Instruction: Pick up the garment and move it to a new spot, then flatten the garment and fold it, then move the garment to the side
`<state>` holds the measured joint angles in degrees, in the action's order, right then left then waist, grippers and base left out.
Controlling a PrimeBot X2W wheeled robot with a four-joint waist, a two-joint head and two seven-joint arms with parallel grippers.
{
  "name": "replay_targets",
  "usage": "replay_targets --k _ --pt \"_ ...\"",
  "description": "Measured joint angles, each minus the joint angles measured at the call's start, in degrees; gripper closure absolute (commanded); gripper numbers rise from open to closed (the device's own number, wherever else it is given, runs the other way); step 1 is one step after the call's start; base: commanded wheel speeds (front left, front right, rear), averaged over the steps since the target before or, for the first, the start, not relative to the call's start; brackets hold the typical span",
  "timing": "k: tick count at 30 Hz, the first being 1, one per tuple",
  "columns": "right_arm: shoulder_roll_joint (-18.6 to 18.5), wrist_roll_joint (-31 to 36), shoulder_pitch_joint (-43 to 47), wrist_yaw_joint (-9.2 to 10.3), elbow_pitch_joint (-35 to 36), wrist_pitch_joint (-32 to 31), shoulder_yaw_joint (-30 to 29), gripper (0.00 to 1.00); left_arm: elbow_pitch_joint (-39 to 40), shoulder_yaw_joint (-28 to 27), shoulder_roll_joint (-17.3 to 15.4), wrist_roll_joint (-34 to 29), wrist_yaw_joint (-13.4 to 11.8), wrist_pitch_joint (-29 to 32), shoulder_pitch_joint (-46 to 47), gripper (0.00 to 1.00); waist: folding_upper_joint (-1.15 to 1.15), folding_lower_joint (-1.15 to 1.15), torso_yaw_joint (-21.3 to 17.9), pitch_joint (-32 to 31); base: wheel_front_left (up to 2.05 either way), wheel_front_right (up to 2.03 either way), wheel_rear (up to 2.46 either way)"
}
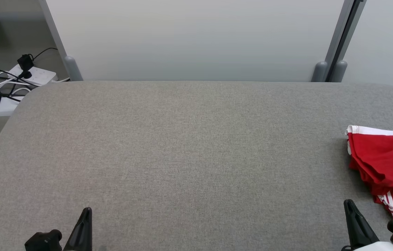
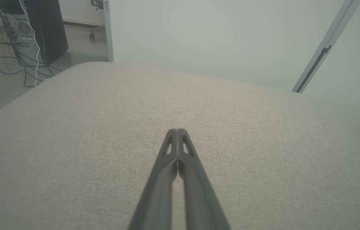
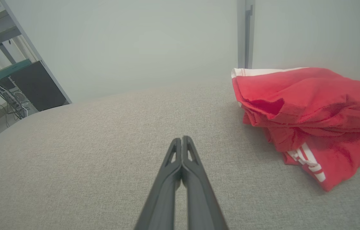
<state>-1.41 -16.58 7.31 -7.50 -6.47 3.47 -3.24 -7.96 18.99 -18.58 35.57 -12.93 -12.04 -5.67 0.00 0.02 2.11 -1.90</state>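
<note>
Left gripper: sitting at 7 o'clock, fingers pressing together, gripping nothing. Right gripper: sitting at 5 o'clock, likewise. Red garment: lying crumpled at 3 o'clock on grey table. Power strips: lying at 10 o'clock.
</note>
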Motion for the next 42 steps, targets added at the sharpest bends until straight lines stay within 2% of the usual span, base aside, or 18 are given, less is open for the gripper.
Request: replay_targets --k 42 --pt "0.0 -26.4 -3.5 0.0 -3.4 -3.5 -1.7 1.0 -2.7 -7.9 5.4 20.2 6.9 6.3 2.5 1.0 0.0 -0.01 -0.8 0.8 0.0 0.0 0.0"
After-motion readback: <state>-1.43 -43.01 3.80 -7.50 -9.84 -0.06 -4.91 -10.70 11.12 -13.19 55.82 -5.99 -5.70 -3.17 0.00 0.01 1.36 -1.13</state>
